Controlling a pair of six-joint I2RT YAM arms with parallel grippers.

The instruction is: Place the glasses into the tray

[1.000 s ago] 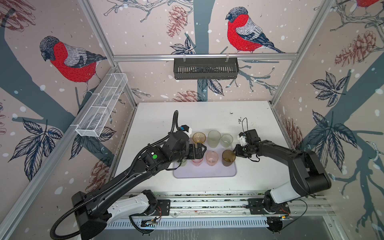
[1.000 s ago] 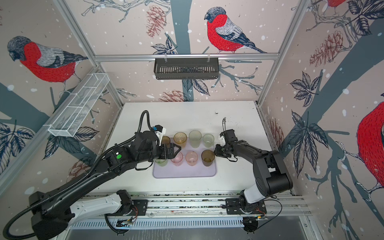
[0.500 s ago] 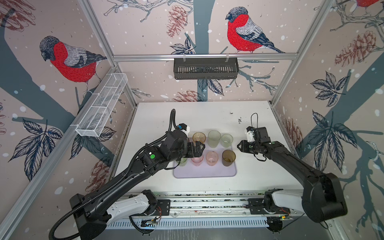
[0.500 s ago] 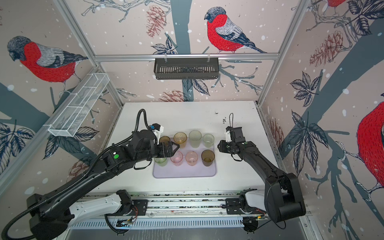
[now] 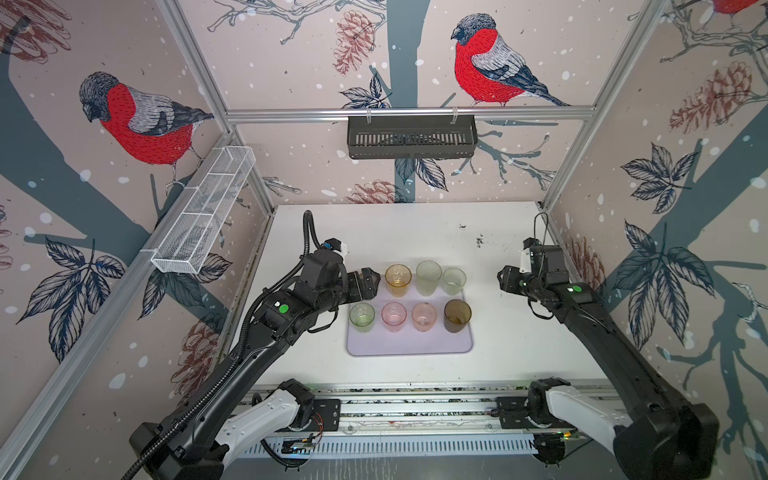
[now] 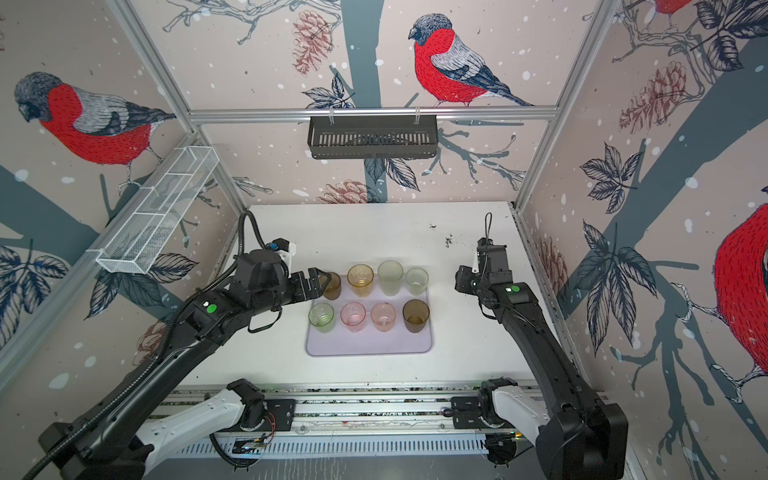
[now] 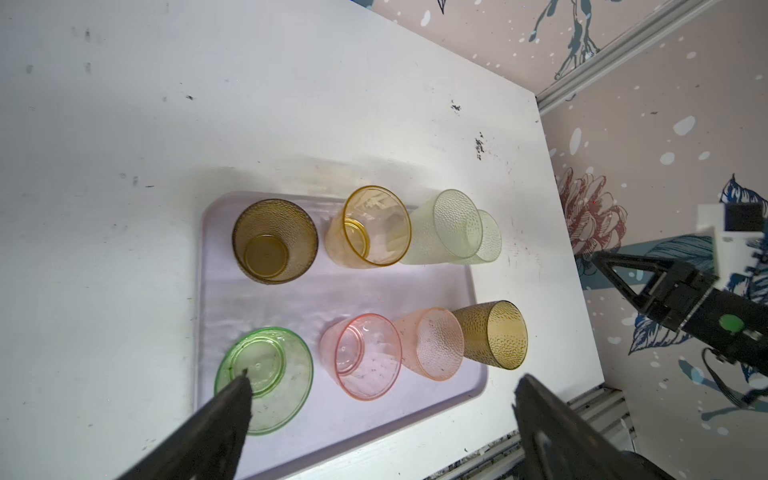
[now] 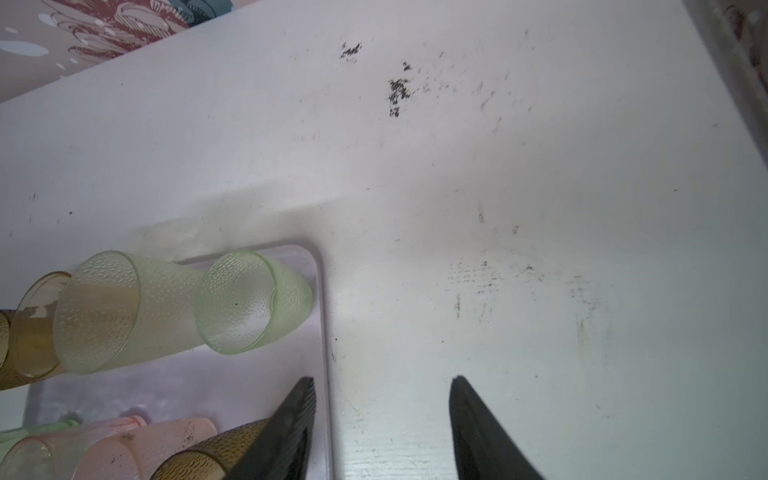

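Lilac tray [image 5: 409, 345] w/ glasses [image 5: 424, 316], L claw [image 7: 384, 376] spread at its edge, R claw [image 8: 383, 378] spread nearby, black basket [image 5: 411, 137] behind

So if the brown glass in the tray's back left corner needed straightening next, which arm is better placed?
Left. The left pincer, open, hovers close to that brown glass; the right pincer hangs beyond the opposite side of the tray.

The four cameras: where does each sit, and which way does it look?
Top view: high in front, looking down on the tray; left gripper and right gripper show.
Top view: beside it, same tray, same grippers.
Left wrist: on the left arm, looking down at glasses; its open fingers show.
Right wrist: on the right arm, facing the tray's corner; its fingers show.
Shared: all see the tray.
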